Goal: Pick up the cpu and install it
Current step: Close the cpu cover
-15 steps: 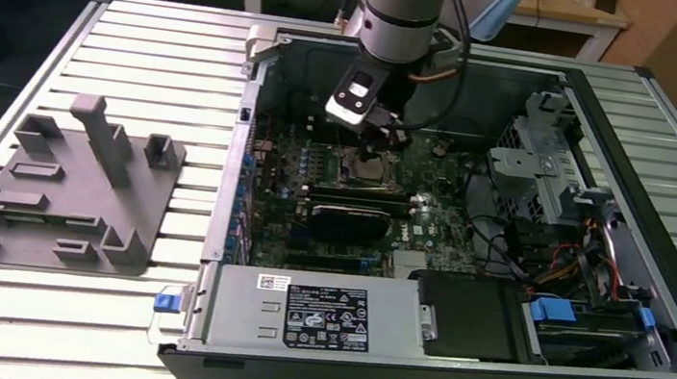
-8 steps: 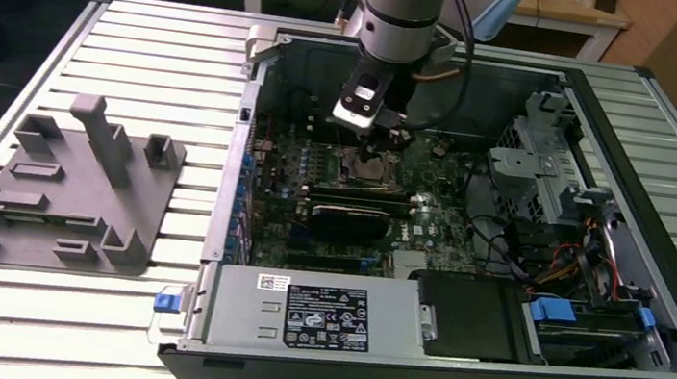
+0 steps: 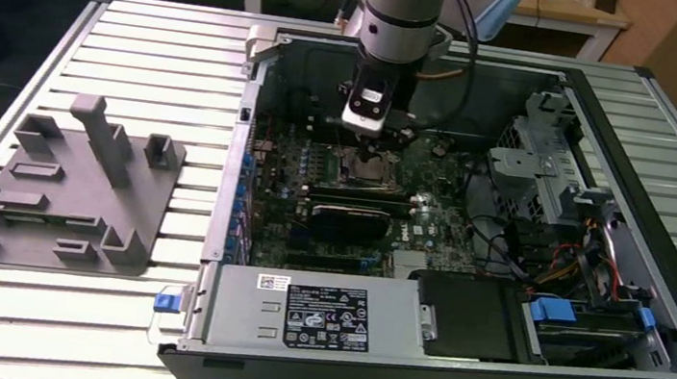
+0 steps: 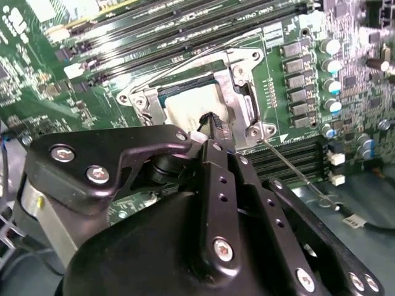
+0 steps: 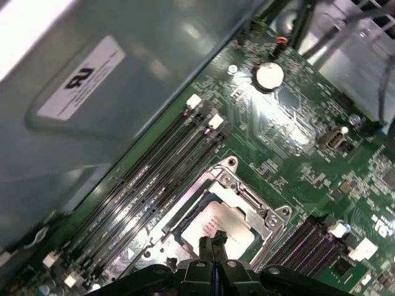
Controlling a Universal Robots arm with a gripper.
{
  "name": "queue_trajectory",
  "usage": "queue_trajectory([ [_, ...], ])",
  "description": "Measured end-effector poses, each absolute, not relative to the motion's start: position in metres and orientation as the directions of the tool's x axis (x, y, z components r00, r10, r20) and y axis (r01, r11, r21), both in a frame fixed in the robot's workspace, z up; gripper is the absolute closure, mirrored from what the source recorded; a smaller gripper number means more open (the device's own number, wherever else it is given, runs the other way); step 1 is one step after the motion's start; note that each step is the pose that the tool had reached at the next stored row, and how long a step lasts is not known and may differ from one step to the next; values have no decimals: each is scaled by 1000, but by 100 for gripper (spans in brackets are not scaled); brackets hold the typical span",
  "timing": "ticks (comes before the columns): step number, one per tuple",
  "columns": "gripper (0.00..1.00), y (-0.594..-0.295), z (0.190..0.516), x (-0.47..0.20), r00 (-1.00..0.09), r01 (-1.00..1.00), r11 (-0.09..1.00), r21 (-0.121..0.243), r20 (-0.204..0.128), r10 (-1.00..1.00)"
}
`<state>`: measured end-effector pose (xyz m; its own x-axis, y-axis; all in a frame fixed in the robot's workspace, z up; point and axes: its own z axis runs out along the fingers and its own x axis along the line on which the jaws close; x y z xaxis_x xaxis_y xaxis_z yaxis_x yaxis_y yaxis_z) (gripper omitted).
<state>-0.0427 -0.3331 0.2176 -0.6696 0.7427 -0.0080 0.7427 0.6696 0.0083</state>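
Observation:
The cpu [image 5: 229,217], a flat square chip with a silver-grey top, lies inside the metal-framed socket [image 5: 264,217] on the green motherboard. In the second wrist view the cpu [image 4: 185,106] sits within the socket frame [image 4: 242,92]. My gripper [image 5: 213,239] hangs just above the chip, its two black fingers pressed together with nothing between them. The fingertip [image 4: 214,119] hovers over the chip's edge. In the exterior view the gripper [image 3: 379,139] reaches down into the open computer case over the socket [image 3: 371,166].
Memory slots [image 5: 154,185] run beside the socket, and a thin socket lever [image 4: 290,169] sticks out. The case [image 3: 649,189] holds a power supply [image 3: 311,312], drive cage [image 3: 548,172] and cables. A grey fixture block [image 3: 67,190] stands on the slatted table at the exterior view's left.

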Motion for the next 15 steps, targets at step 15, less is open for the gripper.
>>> queue_trajectory([
  [15, 89, -333, 217, -43, -820, 573, 820, 8, -8, 573],
])
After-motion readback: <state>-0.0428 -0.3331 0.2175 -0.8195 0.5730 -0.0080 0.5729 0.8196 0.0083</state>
